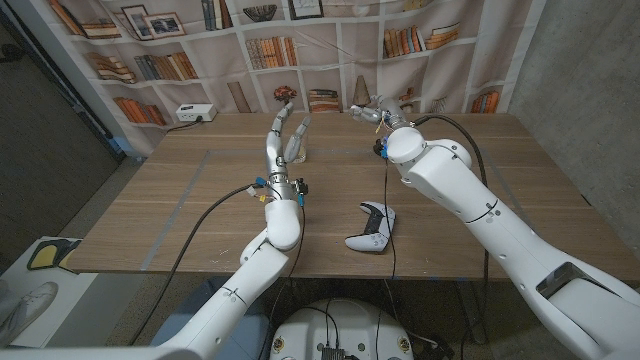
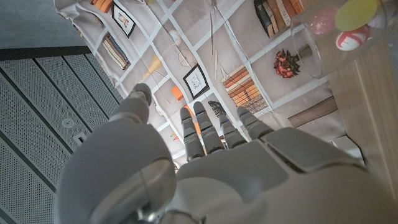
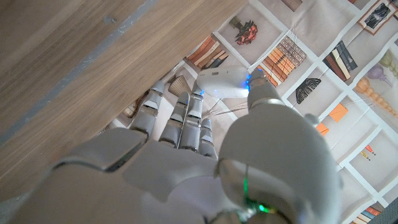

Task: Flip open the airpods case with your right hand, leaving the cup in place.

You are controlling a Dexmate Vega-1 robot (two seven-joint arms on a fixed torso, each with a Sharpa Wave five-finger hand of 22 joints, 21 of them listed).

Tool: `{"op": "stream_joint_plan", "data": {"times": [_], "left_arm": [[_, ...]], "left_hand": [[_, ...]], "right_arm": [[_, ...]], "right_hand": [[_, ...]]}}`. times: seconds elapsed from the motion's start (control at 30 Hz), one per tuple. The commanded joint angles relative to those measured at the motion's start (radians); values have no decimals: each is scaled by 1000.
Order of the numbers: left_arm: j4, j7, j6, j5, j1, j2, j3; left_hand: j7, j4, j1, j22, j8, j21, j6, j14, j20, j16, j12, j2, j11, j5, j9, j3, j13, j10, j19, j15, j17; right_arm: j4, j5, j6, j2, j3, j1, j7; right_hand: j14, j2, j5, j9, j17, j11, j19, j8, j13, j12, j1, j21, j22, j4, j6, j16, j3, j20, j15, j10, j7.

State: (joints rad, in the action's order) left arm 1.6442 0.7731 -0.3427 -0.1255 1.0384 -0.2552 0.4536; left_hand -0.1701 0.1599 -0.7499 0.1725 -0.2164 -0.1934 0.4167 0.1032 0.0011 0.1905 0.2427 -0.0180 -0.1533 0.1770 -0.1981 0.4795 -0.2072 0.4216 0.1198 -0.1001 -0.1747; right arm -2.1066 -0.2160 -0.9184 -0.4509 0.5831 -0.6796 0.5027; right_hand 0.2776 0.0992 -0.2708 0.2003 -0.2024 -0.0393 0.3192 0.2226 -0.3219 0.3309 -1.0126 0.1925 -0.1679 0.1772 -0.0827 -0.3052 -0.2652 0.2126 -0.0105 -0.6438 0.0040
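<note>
The white airpods case (image 3: 222, 83) is off the table, pinched between the thumb and fingertips of my right hand (image 3: 199, 143); small blue lights glow beside it. I cannot tell whether its lid is up. In the head view my right hand (image 1: 368, 112) hovers over the table's far edge. The clear cup (image 1: 297, 148) stands on the table at far centre, with coloured items inside (image 2: 329, 28). My left hand (image 1: 283, 125) is raised just to the cup's left, with its fingers (image 2: 211, 134) stretched out and holding nothing.
A white game controller (image 1: 371, 228) lies near the front edge between the arms. A white socket box (image 1: 195, 113) sits at the far left of the wooden table (image 1: 170, 200). A bookshelf backdrop hangs behind.
</note>
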Motion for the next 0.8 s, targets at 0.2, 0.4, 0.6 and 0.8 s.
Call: {"op": "stream_joint_plan", "data": {"times": [0.2,0.4,0.6,0.8], "left_arm": [[-62,68,29,-52,-63,37,40],[-83,89,31,-70,-78,38,54],[-93,92,32,-68,-87,40,65],[-124,97,6,-89,-112,39,85]], "left_hand": [[16,-1,-14,3,-3,1,5,6,-9,5,-1,-5,8,7,-3,-4,-3,6,2,-1,-4],[19,-1,-21,2,1,4,-2,-6,-9,0,-7,-9,13,8,-3,-6,-4,-6,-6,3,-3],[27,1,-30,2,2,3,-2,-12,-17,-2,-9,-13,22,8,-3,-9,-4,-10,-7,3,-3],[32,3,-42,1,10,2,-19,-26,-24,-6,-12,-11,25,10,-4,-14,-5,-18,-5,6,-3]], "right_arm": [[19,-164,163,-18,-61,-31,-34],[23,-181,179,-26,-57,-24,-26],[25,-186,181,-28,-44,-12,-12],[38,-208,198,-22,-44,-5,-18]], "right_hand": [[11,39,-4,3,-3,80,11,3,-50,10,-34,1,-2,-19,-17,-4,-20,1,-4,-88,0],[12,37,-4,3,-3,81,13,2,-52,11,-35,0,-2,-19,-19,-3,-18,2,-1,-90,4],[5,36,-4,3,-3,79,14,1,-53,11,-37,0,-2,-20,-20,-1,-17,2,-5,-91,3],[5,34,-4,3,-3,79,21,1,-55,10,-38,2,-2,-20,-23,0,-16,-1,-5,-90,5]]}}
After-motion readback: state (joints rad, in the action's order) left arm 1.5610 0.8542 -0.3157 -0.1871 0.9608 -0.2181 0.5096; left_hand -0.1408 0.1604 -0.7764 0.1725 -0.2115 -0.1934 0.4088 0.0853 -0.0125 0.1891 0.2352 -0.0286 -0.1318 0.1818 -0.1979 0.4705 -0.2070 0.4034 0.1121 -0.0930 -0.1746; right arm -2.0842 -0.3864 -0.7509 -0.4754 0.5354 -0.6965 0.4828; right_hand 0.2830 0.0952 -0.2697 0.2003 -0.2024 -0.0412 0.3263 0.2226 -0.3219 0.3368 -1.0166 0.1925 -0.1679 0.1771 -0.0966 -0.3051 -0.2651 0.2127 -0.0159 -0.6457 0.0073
